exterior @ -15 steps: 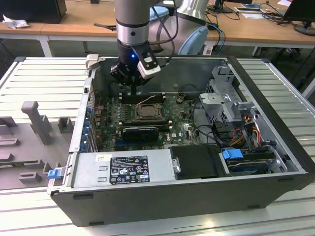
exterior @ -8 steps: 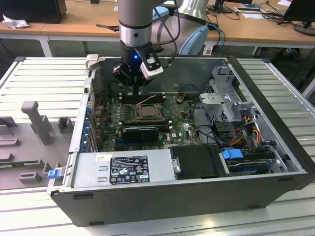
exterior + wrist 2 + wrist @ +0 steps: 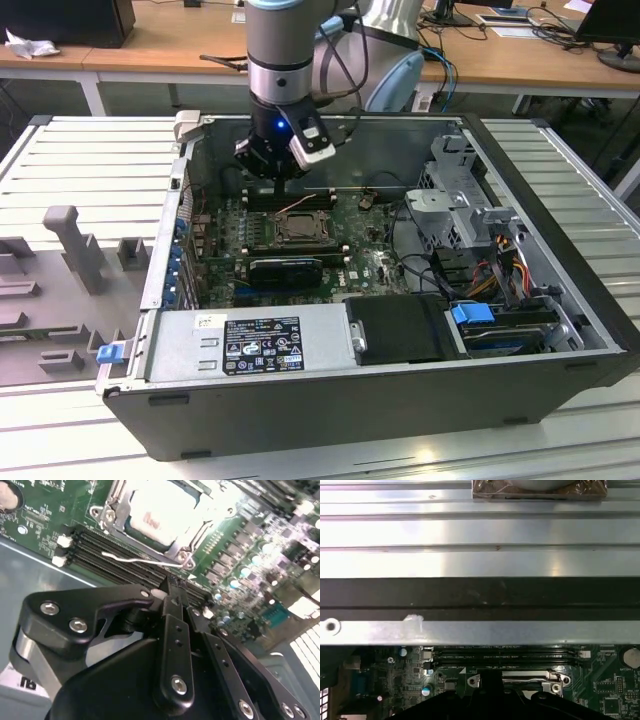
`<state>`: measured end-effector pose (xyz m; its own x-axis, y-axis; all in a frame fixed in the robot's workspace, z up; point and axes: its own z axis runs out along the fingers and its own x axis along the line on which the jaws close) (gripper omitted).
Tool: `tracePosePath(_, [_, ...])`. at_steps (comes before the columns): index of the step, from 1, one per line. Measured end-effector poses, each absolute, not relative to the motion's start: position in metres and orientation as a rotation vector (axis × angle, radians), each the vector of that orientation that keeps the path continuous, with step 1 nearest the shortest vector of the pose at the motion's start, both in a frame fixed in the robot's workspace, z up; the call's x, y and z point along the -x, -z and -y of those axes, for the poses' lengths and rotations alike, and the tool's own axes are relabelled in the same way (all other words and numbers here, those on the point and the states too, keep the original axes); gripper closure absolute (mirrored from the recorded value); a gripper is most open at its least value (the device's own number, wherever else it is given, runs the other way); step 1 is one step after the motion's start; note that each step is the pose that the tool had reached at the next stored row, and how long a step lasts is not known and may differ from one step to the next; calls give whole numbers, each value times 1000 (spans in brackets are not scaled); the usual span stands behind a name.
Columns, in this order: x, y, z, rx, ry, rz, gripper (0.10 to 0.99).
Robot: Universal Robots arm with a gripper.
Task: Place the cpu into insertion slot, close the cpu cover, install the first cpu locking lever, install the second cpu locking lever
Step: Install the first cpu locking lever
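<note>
Fixture block [image 3: 72,245]: grey moulded piece on the ribbed bench at the exterior view's left, right up against the case.
Computer case [image 3: 300,400]: open, lying on its side; green motherboard [image 3: 225,240] on its floor.
Memory slots [image 3: 115,562]: long black rows just beside the socket, between it and the case wall.
Gripper [image 3: 277,172]: hangs inside the case above the memory slots, near the socket's far edge. In the second wrist view the fingers [image 3: 172,645] lie close together with nothing between them; clenched and empty, by my reading.
Insertion slot [image 3: 297,228]: mid-board, silvery rim.
Cpu [image 3: 165,512]: pale square lying in the socket, framed by the cpu cover [image 3: 172,550], which appears down over it.
Locking lever [image 3: 137,560]: thin bent wire beside the socket edge; whether latched, cannot tell.
Handling: lever judged light, springy, slippery steel; take it at the hooked free end. Chip fragile, best left untouched.
Drive bay [image 3: 455,190]: grey metal cage at the exterior view's right.
</note>
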<state>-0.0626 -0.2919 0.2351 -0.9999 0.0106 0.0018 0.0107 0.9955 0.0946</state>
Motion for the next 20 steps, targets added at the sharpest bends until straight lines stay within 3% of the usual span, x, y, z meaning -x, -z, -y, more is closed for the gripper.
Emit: tracePosePath(20, [25,-225,282,-19,150,3154,980])
